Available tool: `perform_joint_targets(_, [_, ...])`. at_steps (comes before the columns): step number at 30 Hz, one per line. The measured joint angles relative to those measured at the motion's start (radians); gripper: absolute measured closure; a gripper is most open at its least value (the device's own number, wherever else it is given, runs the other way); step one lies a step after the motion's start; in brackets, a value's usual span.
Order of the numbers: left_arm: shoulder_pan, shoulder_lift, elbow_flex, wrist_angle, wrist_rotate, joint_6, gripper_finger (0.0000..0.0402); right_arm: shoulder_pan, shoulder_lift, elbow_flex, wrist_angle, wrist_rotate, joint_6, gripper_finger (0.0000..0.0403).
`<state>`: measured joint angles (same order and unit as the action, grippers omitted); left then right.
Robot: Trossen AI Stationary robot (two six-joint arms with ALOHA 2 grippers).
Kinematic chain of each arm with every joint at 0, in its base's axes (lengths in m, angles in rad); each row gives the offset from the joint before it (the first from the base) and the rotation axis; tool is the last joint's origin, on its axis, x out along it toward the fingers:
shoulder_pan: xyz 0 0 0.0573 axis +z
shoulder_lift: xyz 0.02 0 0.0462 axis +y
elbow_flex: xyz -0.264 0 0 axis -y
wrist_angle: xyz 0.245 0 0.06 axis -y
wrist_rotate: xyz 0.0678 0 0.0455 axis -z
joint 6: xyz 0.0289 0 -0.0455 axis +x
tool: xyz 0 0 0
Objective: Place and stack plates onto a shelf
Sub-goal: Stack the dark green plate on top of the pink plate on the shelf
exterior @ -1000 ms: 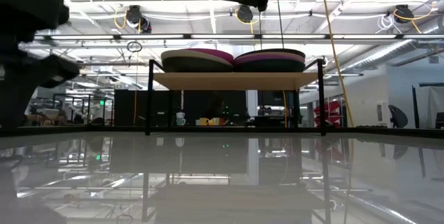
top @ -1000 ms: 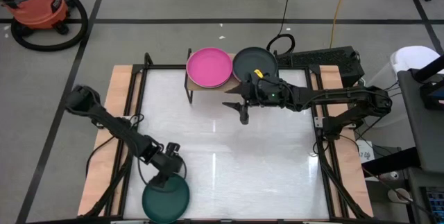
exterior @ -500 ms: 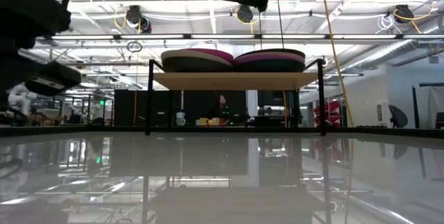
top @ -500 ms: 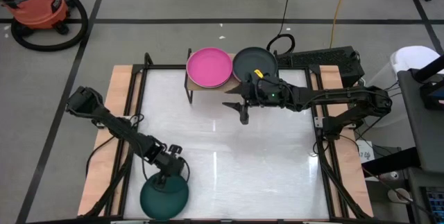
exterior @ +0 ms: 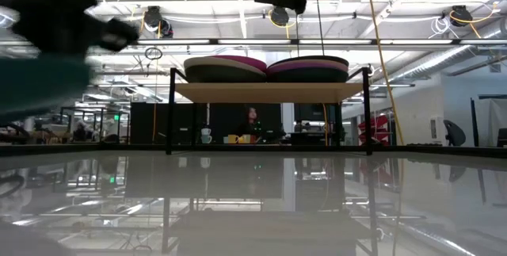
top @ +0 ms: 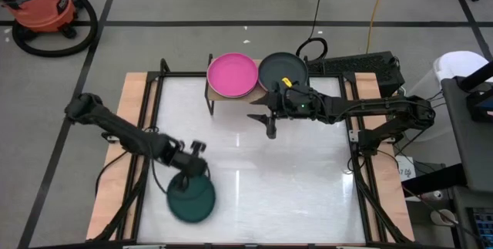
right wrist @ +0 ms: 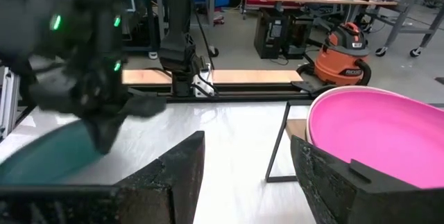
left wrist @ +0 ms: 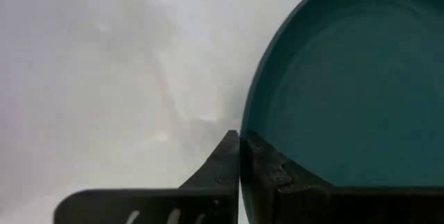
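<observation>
My left gripper is shut on a dark teal plate over the near left part of the table; both show blurred in the low view, the plate well above the tabletop. On the light-wood shelf at the far edge lie a magenta-topped stack and a dark grey-topped stack. My right gripper hangs open and empty just in front of the shelf, above the table. My left gripper pinches the teal plate's rim between its two fingers, one finger on the plate's upper face and one on the outer side. It comes slanting down from the far side. The plate is lifted clear of the table, its upper face up.
The white tabletop has wooden strips along its left and right sides. An orange shop vacuum stands on the floor beyond the far left corner. The right wrist view shows the magenta plate close to my right fingers.
My left gripper has risen and gone from the near edge toward the table's middle, carrying the teal plate, which now hangs higher above the table and farther from the near edge. My right arm has kept still.
</observation>
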<state>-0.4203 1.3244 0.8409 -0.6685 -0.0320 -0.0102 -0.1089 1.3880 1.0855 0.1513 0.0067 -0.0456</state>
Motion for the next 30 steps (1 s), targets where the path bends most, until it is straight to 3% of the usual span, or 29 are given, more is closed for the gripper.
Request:
perform_joint_targets(7, [0.267, -0.15, 0.115, -0.014, -0.117, 0.158, 0.0394, 0.0, 0.0, 0.0, -0.006, -0.001, -0.007, 0.0209])
perform_joint_targets(16, [0.704, -0.204, 0.324, 0.051, -0.083, 0.192, 0.0394, 0.0, -0.02, 0.0, -0.006, -0.001, -0.043, 0.0209])
perform_joint_targets(24, [0.992, -0.012, 0.506, 0.088, 0.062, 0.142, 0.0394, 0.006, -0.054, 0.0, -0.003, 0.061, -0.075, 0.0209])
perform_joint_targets(30, [1.106, 0.188, 0.643, 0.087, 0.16, 0.111, 0.0394, 0.019, -0.096, 0.0, -0.019, 0.077, -0.073, 0.0209])
